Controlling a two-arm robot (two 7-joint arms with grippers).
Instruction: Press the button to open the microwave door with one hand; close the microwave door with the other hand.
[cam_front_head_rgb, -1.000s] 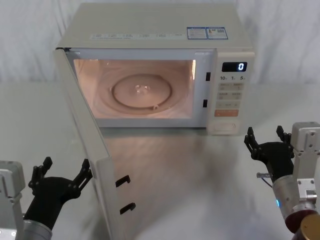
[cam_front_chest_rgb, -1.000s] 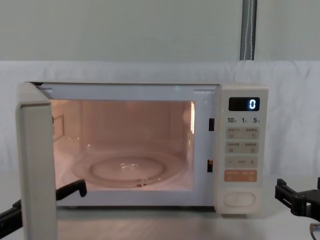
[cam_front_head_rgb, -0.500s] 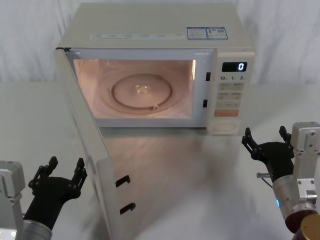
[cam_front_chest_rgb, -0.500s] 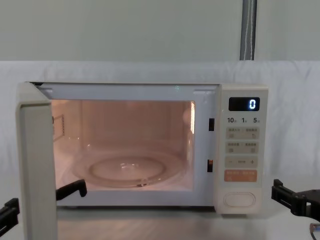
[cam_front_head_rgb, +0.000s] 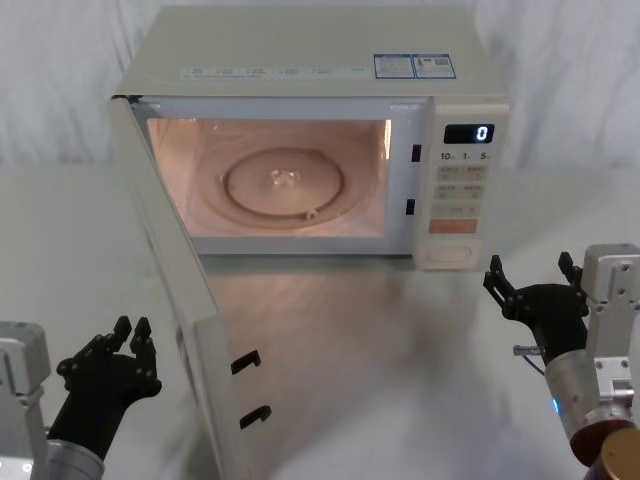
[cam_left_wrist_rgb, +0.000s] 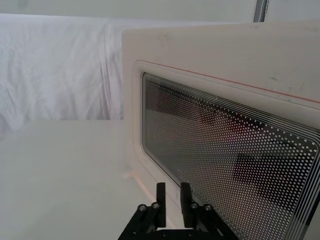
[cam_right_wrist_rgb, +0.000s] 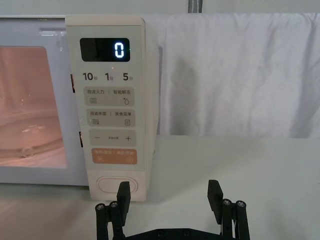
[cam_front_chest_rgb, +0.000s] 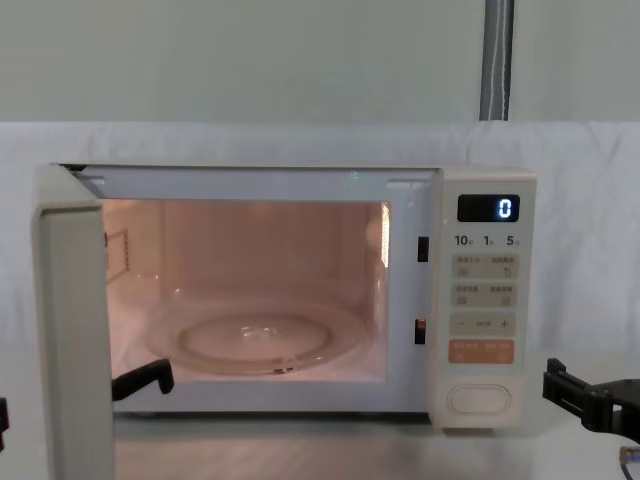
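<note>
The cream microwave (cam_front_head_rgb: 300, 60) stands at the back of the table with its display reading 0. Its microwave door (cam_front_head_rgb: 170, 250) is swung wide open toward me on the left, edge-on in the chest view (cam_front_chest_rgb: 70, 330). My left gripper (cam_front_head_rgb: 132, 330) is shut and empty, low at the front left. It sits just outside the door's outer face (cam_left_wrist_rgb: 225, 65), close to the dotted window but apart from it. My right gripper (cam_front_head_rgb: 530, 272) is open and empty at the front right. It hovers a little in front of and right of the oval cream button (cam_right_wrist_rgb: 114, 184), without touching it.
The lit cavity holds a glass turntable (cam_front_head_rgb: 283, 185). Two black latch hooks (cam_front_head_rgb: 247, 362) stick out of the door's free edge. The pale table (cam_front_head_rgb: 380, 360) stretches between the grippers, and a white cloth (cam_right_wrist_rgb: 240, 75) hangs behind.
My left gripper's fingers have closed from wide open, but its arm has stayed in place. The right gripper has opened slightly wider. The door has not moved.
</note>
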